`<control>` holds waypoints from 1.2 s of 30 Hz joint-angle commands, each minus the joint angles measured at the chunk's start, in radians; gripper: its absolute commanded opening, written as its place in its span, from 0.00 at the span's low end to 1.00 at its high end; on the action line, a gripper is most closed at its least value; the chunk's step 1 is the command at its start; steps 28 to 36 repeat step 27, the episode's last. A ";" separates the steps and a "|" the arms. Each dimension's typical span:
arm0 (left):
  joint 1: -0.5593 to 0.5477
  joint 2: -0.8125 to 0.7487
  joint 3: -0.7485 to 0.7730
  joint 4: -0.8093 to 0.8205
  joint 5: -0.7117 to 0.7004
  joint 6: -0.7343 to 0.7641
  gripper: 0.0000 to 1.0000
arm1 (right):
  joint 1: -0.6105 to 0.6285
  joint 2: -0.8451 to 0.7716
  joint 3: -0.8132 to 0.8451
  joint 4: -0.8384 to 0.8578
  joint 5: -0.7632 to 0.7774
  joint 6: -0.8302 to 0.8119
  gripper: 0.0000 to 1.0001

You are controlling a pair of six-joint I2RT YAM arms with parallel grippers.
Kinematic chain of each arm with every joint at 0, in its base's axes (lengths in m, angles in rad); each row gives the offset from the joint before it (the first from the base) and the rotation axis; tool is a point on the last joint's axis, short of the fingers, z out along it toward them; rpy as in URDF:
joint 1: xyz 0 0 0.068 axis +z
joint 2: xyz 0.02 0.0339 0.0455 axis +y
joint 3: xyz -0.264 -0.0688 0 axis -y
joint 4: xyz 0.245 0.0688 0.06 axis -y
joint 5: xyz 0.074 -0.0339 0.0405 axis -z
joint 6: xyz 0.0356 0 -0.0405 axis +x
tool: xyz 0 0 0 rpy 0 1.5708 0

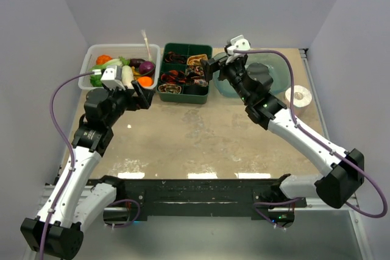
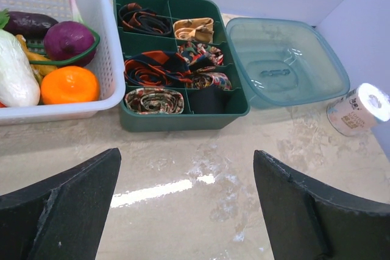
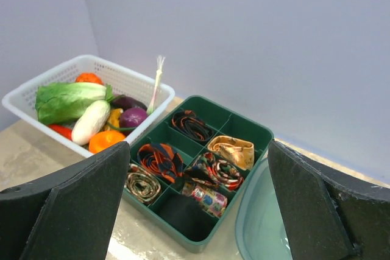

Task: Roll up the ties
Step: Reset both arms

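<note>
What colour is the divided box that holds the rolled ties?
Dark green. The box shows best in the left wrist view.

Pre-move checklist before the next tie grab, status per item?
1. Left pincer open and empty: ok.
2. Right pincer open and empty: ok.
3. Clear tub empty, standing beside the tray: ok.
4. Striped tie neatly coiled: not ok, bunched loose in its cell.
5. Dark cell free: not ok, holding dark fabric.
6. Paper roll out of the way: ok, standing right of the tub.
</note>
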 commanded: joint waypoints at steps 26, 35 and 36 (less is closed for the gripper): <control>0.006 -0.070 -0.122 0.148 -0.146 -0.126 0.94 | 0.000 -0.221 -0.237 0.075 -0.051 0.242 0.99; 0.006 -0.084 -0.140 0.170 -0.193 -0.133 0.95 | 0.000 -0.227 -0.241 0.062 -0.033 0.237 0.99; 0.006 -0.084 -0.140 0.170 -0.193 -0.133 0.95 | 0.000 -0.227 -0.241 0.062 -0.033 0.237 0.99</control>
